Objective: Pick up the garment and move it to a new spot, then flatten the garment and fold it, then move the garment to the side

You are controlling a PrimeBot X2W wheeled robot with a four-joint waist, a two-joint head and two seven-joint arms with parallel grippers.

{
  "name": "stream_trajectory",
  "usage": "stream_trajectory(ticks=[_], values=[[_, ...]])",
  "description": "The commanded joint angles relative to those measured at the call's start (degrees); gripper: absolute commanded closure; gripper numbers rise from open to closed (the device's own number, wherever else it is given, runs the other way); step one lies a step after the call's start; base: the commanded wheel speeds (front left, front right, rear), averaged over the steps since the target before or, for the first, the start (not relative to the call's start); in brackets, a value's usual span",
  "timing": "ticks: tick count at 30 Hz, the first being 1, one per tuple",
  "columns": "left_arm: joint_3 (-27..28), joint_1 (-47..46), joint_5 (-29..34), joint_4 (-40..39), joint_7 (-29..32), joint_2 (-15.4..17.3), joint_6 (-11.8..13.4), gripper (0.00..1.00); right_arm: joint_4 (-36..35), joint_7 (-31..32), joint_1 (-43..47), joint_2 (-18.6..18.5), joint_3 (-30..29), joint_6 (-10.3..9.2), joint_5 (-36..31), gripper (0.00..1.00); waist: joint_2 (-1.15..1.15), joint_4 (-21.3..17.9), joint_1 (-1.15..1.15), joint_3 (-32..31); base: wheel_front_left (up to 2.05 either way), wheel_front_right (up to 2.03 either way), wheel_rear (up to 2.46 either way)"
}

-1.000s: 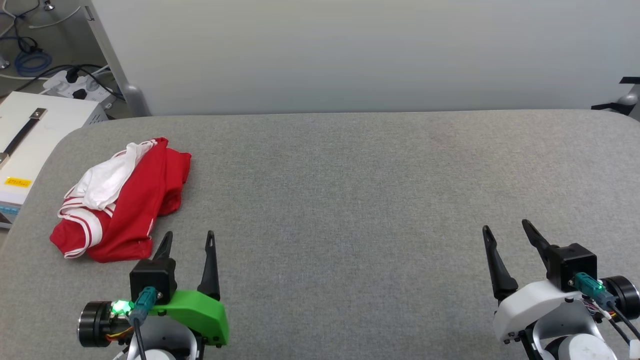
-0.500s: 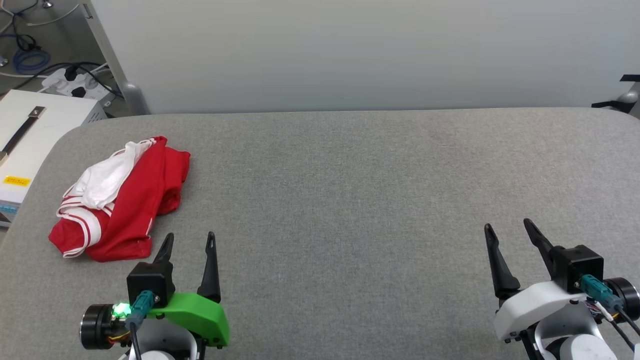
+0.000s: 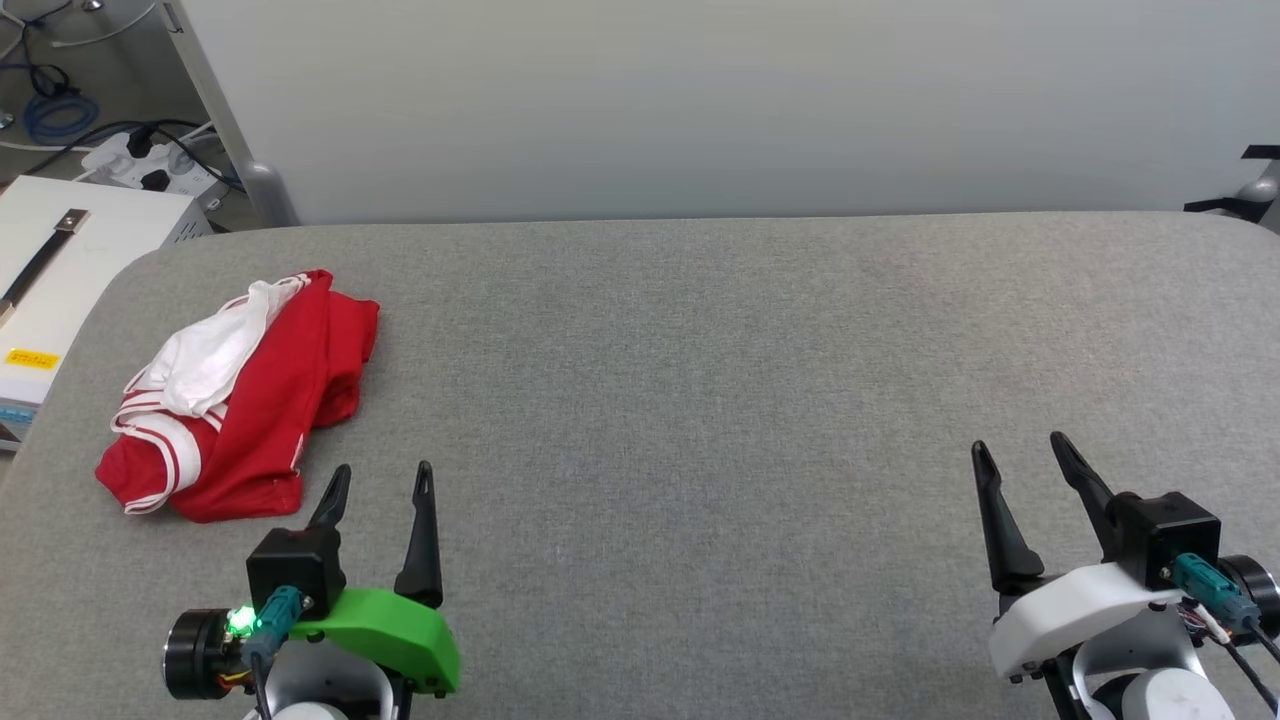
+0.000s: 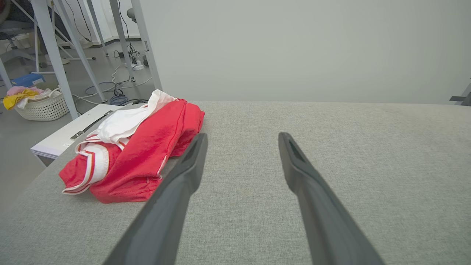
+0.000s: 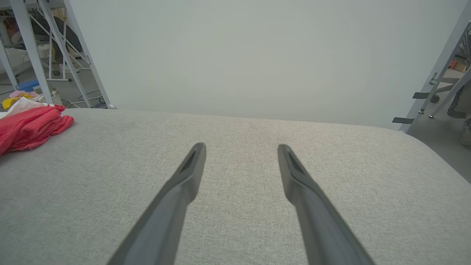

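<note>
No words, numbers or brand names are legible. A small yellow sticker (image 3: 28, 359) on the white box (image 3: 100, 240) left of the grey table carries dark print, too small to read. The crumpled red and white garment (image 3: 270, 400) shows no readable print.

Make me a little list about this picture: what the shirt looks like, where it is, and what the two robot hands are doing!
shirt: red and white, crumpled in a heap
place: left end of the grey table
left gripper: open, empty, near the shirt
right gripper: open, empty, far from it
</note>
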Motion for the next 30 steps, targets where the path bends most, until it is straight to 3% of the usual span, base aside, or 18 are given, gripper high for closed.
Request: stream_trajectory(ticks=[1, 30], values=[[0.0, 0.0, -0.5, -0.1, -0.7, -0.1, -0.3, 0.00, -0.3, -0.6, -0.4, 0.0, 0.0, -0.01, 0.8, 0.00, 0.00, 0.0, 0.00, 0.0, 0.00, 0.00, 0.00], [-1.2, 0.2, -2.5, 2.4, -4.1, -0.1, -1.5, 0.00, 2.8, -4.0, -0.7, 0.0, 0.0, -0.02, 2.7, 0.00, 0.00, -0.1, 0.00, 0.4, 0.00, 0.00, 0.00]])
